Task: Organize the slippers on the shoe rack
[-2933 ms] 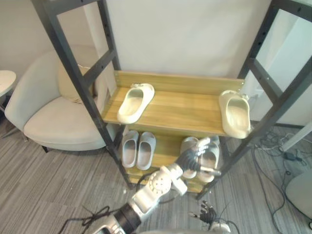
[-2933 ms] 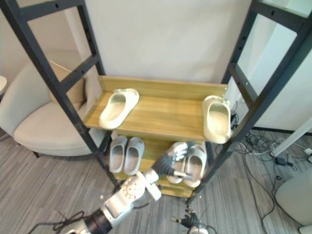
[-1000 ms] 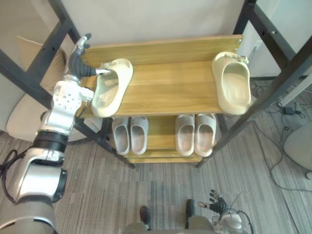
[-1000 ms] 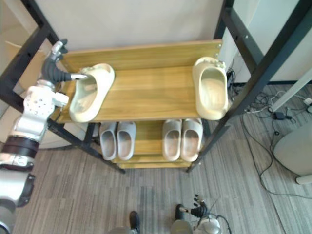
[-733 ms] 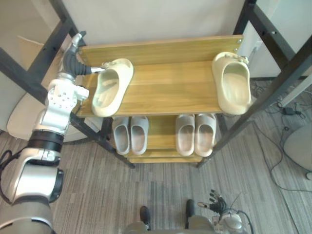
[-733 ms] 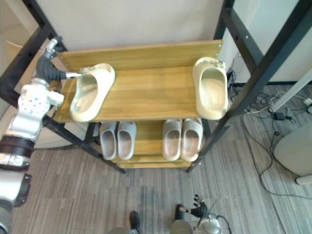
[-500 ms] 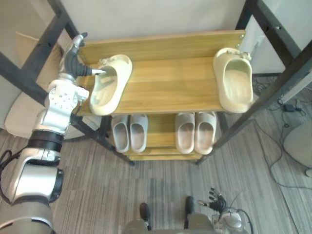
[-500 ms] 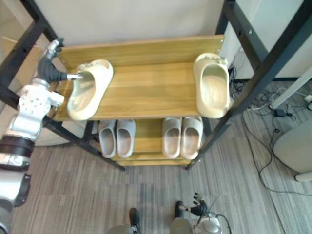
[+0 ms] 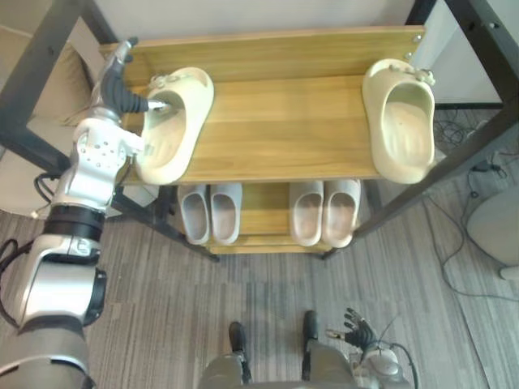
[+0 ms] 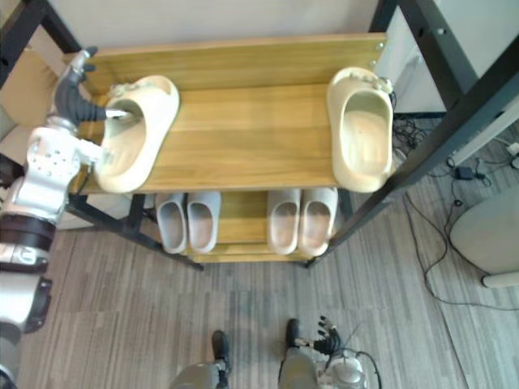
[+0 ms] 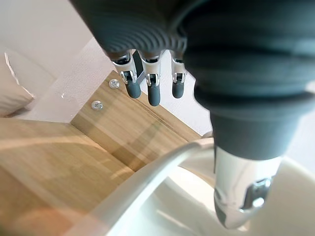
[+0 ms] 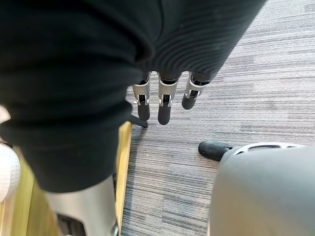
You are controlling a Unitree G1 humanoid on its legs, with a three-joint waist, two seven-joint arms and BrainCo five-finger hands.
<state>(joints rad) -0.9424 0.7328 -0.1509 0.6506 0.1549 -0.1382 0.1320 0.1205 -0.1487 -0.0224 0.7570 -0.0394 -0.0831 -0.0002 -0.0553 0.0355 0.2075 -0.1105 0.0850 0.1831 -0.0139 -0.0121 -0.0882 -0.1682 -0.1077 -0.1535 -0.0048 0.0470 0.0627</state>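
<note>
Left hand (image 9: 113, 96): fingers (image 11: 153, 93) straight, thumb inside the cream foam slipper (image 9: 166, 142). Close the fingers to grip the slipper's rim. Right hand (image 12: 164, 105) hangs relaxed.

It looks like an office lounge: grey carpet (image 9: 162, 308), a pale armchair (image 9: 20, 174) and a shoe rack (image 9: 276, 154) against a white wall (image 9: 243, 16).

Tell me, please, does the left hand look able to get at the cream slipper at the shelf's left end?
Probably yes: the left hand is right at that slipper, thumb inside its opening and fingers outside the rim above the shelf, with nothing between them.
</note>
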